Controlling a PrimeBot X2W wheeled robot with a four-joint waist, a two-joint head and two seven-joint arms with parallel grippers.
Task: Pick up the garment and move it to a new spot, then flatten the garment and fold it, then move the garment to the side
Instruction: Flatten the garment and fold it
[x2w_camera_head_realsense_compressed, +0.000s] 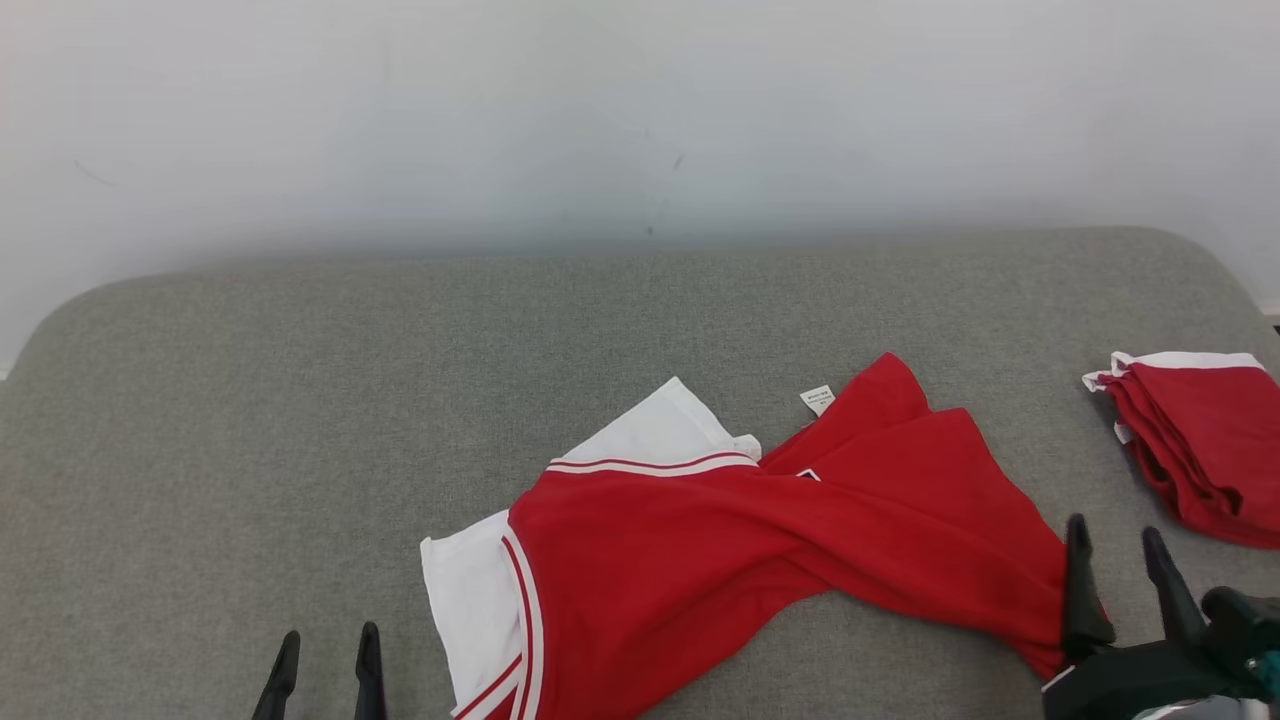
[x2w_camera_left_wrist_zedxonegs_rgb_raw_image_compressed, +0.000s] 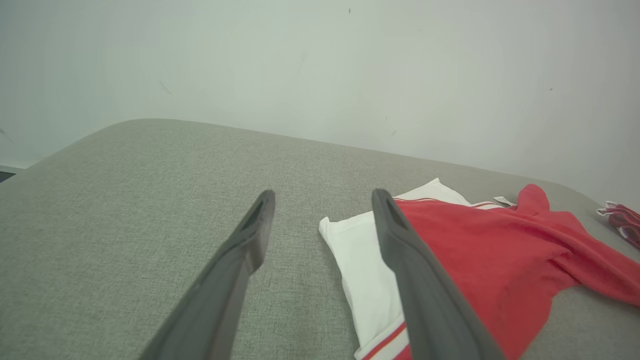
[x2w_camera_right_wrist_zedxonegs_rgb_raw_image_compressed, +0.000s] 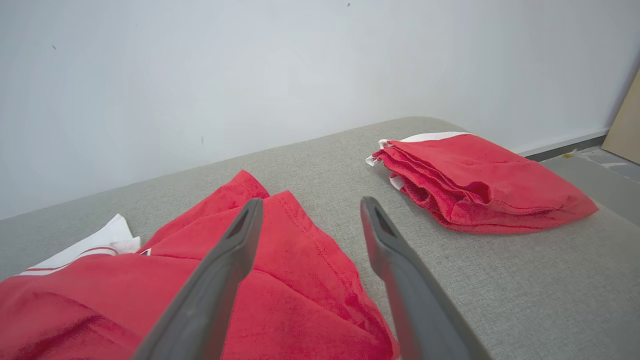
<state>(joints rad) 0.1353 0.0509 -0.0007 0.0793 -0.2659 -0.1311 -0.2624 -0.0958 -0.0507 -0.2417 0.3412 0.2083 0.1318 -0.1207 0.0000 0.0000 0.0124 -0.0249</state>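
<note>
- Two red-and-white garments lie on the grey upholstered surface (x2w_camera_head_realsense_compressed: 250, 400), which ends at a pale wall (x2w_camera_head_realsense_compressed: 600, 120).
- We find the task's jersey (x2w_camera_head_realsense_compressed: 750, 560) crumpled at the front middle of that surface. It is red with white, red-striped trim, its white sleeve (x2w_camera_head_realsense_compressed: 470, 590) spread out on our left.
- We see a small white label (x2w_camera_head_realsense_compressed: 817, 399) at its far edge.
- We see the folded red garment (x2w_camera_head_realsense_compressed: 1210, 440) well apart from the jersey, at the right edge of the surface.
- Our left pincer (x2w_camera_head_realsense_compressed: 327, 635) is spread and holds nothing. It sits over bare upholstery just left of the white sleeve.
- Our right pincer (x2w_camera_head_realsense_compressed: 1115, 527) is also spread, with nothing between its fingers. It is at the jersey's right-hand hem, and one finger overlaps the red cloth. We cannot tell whether it touches.
</note>
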